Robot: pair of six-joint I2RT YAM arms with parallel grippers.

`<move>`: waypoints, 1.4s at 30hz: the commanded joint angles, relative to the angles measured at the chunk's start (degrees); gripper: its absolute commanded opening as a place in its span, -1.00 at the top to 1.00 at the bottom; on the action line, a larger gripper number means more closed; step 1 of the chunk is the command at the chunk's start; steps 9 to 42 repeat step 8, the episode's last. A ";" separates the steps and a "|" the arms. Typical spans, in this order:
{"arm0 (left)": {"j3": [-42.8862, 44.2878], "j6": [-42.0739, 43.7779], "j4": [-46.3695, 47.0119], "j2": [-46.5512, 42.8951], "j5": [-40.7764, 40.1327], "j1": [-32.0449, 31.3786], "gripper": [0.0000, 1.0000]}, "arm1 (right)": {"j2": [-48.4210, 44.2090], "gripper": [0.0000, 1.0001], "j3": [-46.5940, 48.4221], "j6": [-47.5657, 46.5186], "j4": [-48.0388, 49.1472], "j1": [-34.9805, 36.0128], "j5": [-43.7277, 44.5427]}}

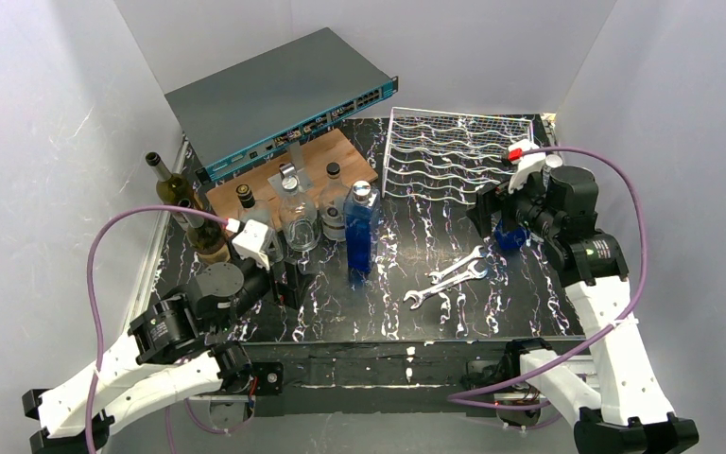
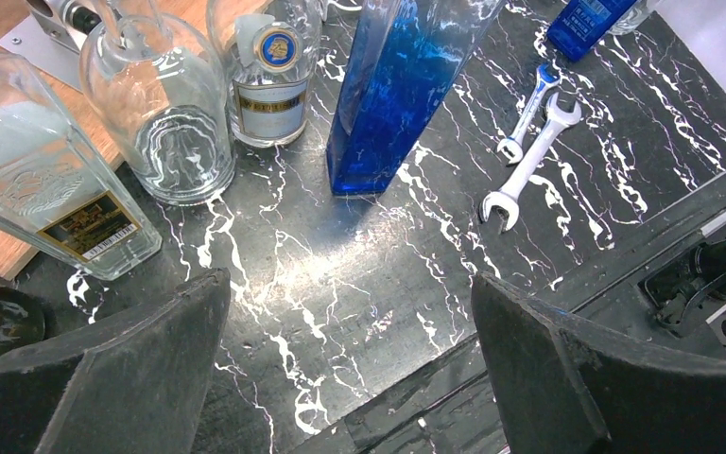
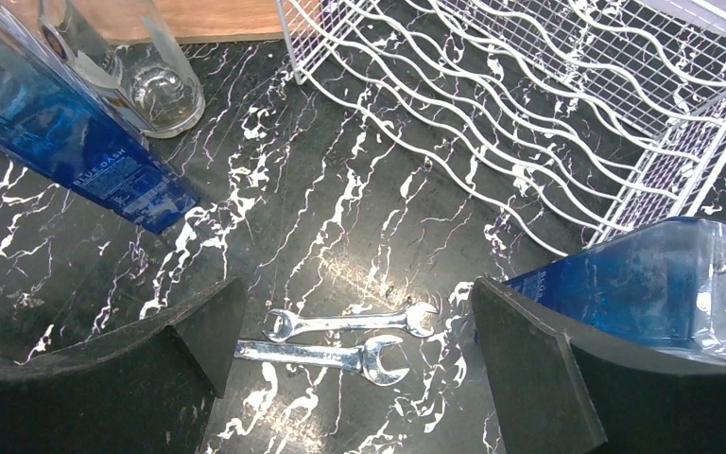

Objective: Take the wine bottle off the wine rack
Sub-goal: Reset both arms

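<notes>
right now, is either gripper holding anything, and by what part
Nothing is held. The left gripper and the right gripper both stand open and empty.

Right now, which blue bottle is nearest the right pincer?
The blue bottle at the rack's near right corner, beside that pincer; the other blue bottle stands mid-table.

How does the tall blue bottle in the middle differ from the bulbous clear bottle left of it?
The tall blue bottle is deep blue glass; the bulbous clear bottle is colourless. The blue bottle has flat sides, the clear bottle a swelling round body. The blue bottle stands taller than the clear bottle. Both stand upright on the table.
</notes>
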 commanded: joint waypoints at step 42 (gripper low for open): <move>0.28 -0.30 -1.39 0.16 -0.25 0.20 -0.97 | -1.29 -0.97 -0.82 -1.88 1.66 -0.77 -2.94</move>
